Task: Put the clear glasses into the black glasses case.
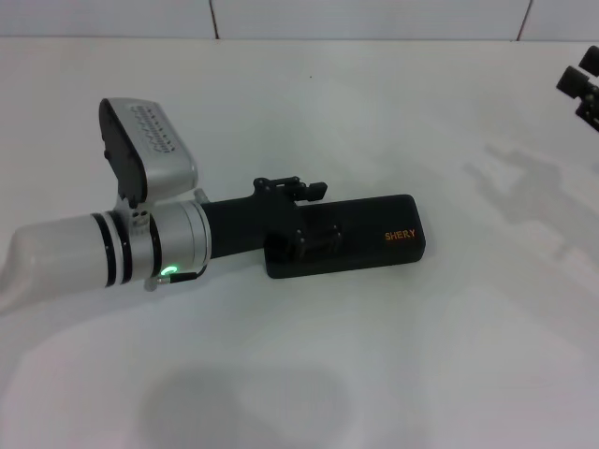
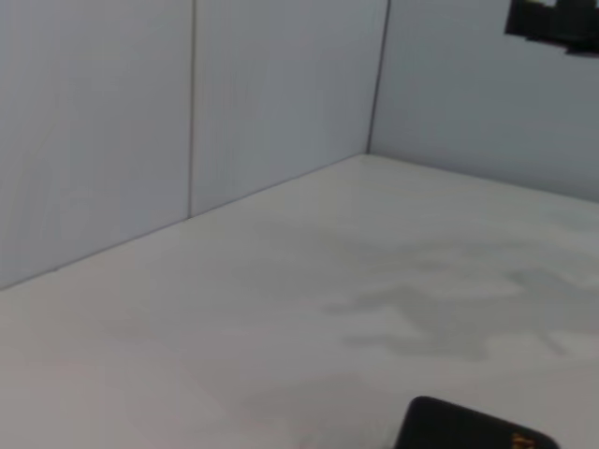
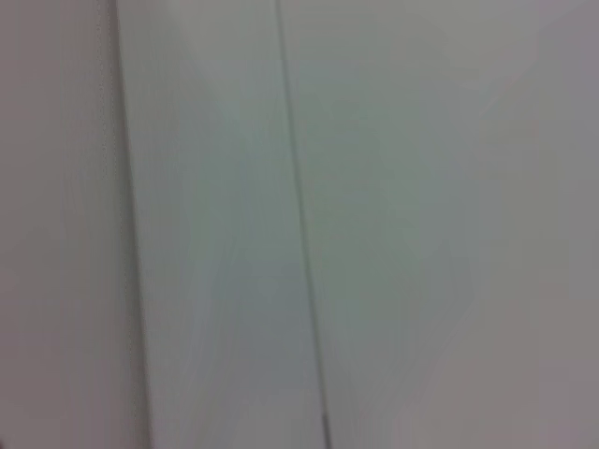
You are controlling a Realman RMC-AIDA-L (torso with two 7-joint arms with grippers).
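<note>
The black glasses case (image 1: 374, 238) lies with its lid down in the middle of the white table, its orange logo facing up. One corner of it shows low in the left wrist view (image 2: 468, 432). My left gripper (image 1: 304, 217) reaches in from the left and rests over the left half of the case, black against black. My right gripper (image 1: 582, 89) hangs at the far right edge, well away from the case, and also appears in the left wrist view (image 2: 552, 23). The clear glasses are out of view in every frame.
White wall panels (image 2: 187, 112) close off the back of the table (image 1: 449, 355). The right wrist view shows only a pale panel with a seam (image 3: 299, 234).
</note>
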